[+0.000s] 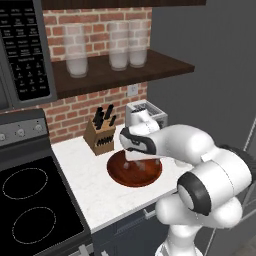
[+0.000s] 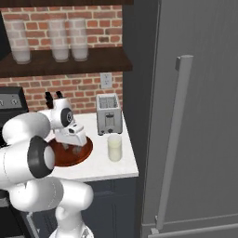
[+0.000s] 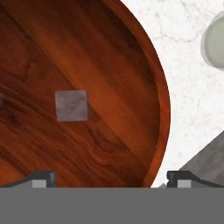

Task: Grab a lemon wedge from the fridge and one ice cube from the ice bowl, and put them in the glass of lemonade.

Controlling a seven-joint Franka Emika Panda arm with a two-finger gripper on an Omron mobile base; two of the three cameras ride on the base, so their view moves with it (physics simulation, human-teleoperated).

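- the arm bends low over the ice bowl point(image 1: 134, 172), which sits on the white surface point(image 1: 95, 187); the hand hangs above the bowl, probably to line up on the ice before descending.
- in the hand view, the ice cube point(image 3: 71, 105) lies on the bowl's wooden floor, at about 11 o'clock from the point midway between the fingers point(image 3: 111, 177); a further shift toward the cube seems needed.
- the fingers are spread to their widest and hold nothing; the tips hover clear of wood and ice alike.
- the glass of lemonade point(image 2: 114, 148) stands just beside the bowl, at about 3 o'clock from it in the right base view, near enough for a short carry.
- the toaster point(image 2: 109, 114) stands behind the glass, at 12 o'clock from it.
- the fridge point(image 2: 195, 116) is closed, its bar handle point(image 2: 173, 139) untouched; the lemon wedge is presumably inside.
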